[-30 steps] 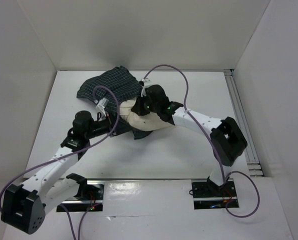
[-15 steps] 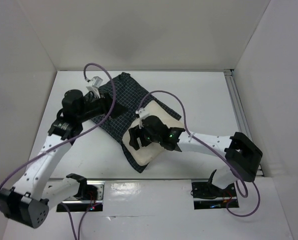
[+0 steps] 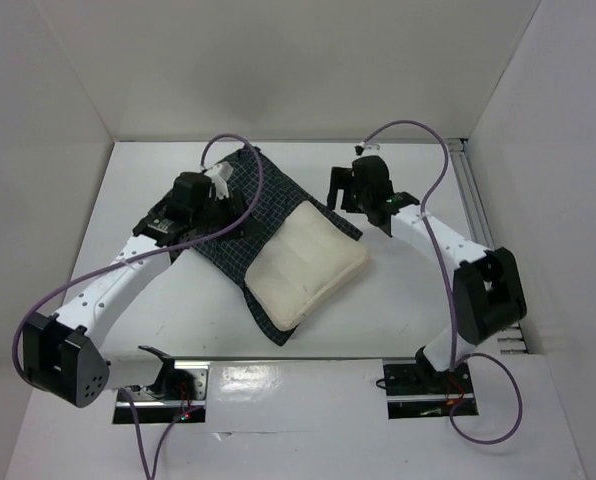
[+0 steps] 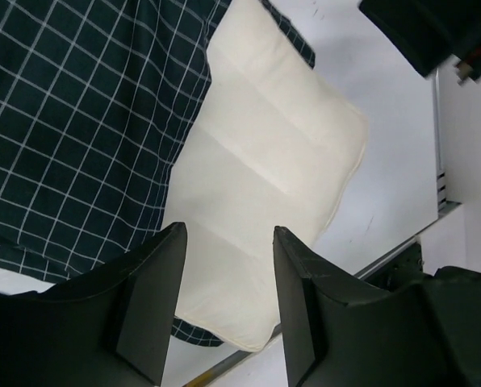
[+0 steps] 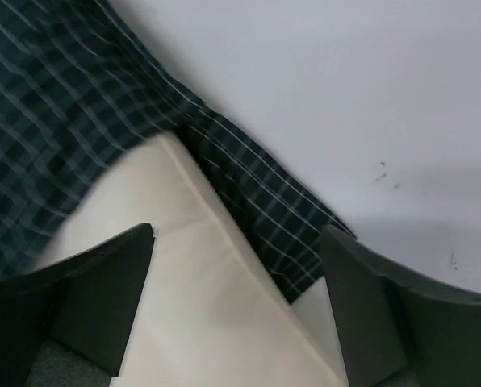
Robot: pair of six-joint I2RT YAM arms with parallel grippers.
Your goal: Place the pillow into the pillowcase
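Lying slantwise at centre frame in the top view, the pillow (image 3: 303, 265) sits partly inside the pillowcase (image 3: 278, 200); it looks soft, light and squashy, likely to sag if pinched at one corner, so grab a short edge; the case looks limp and thin. Left gripper (image 4: 228, 232) hovers above both, fingers spread, empty; right gripper (image 5: 236, 234), upper right of the pillow, fingers wide apart, empty.

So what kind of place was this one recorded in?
Probably a lab robot test cell, not a home: a white table boxed in by plain white walls, the left arm and right arm bolted to plates at its near edge, with a pillow and pillowcase as props.
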